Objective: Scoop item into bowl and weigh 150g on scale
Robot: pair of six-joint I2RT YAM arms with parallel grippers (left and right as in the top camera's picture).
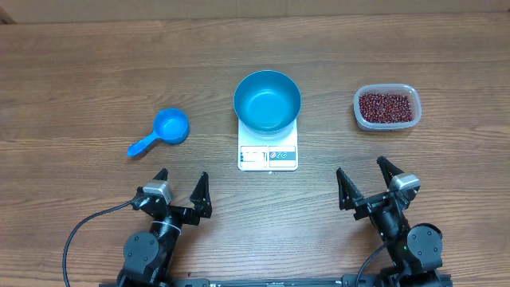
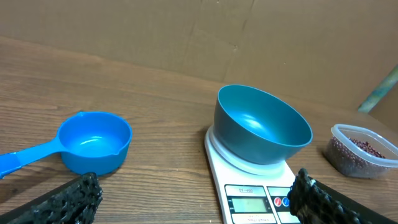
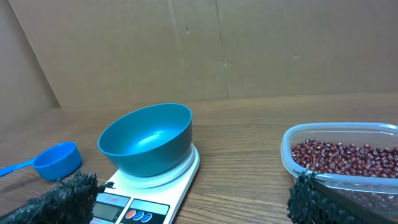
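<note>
Left pincer (image 1: 182,177) & right pincer (image 1: 360,169) are both hovering at the near edge of the counter (image 1: 80,72), each gaping wide w/ nothing between the fingers, well apart from the gear. The blue bowl (image 1: 267,100) is sitting upright on the white scale (image 1: 268,156) mid-counter, display strip facing the robot's side. The beans (image 1: 387,106) are lying heaped in a clear tub (image 1: 357,118) to the right of the scale, not touching it, while a small blue scoop (image 1: 170,127) is lying on the left, handle pointing near-left.
</note>
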